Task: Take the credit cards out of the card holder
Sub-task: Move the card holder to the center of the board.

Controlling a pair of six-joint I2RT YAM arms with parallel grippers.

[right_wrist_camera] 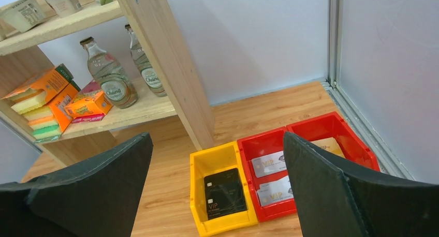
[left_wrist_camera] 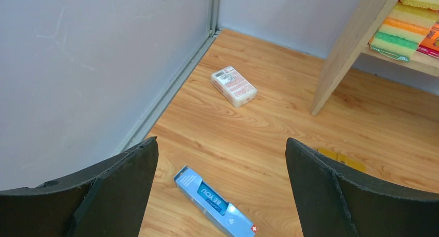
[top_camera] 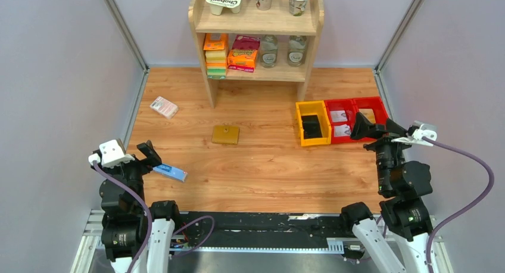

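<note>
— What is borne by the tabletop (top_camera: 268, 171)?
— A shelf (top_camera: 208, 82) is set at the back.
— And the hands?
— The left hand (left_wrist_camera: 220, 144) and the right hand (right_wrist_camera: 217, 136) are held spread, with nothing gripped.
— The card holder (top_camera: 225, 135)?
— It is laid closed, mid-tabletop, before the shelf and well apart from both.

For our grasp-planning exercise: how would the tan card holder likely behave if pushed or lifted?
The card holder lies flat and thin on the smooth wooden table, so a push would probably slide it, not tip it. Its low edge likely offers little to pinch, so lifting it from above looks awkward.
</note>
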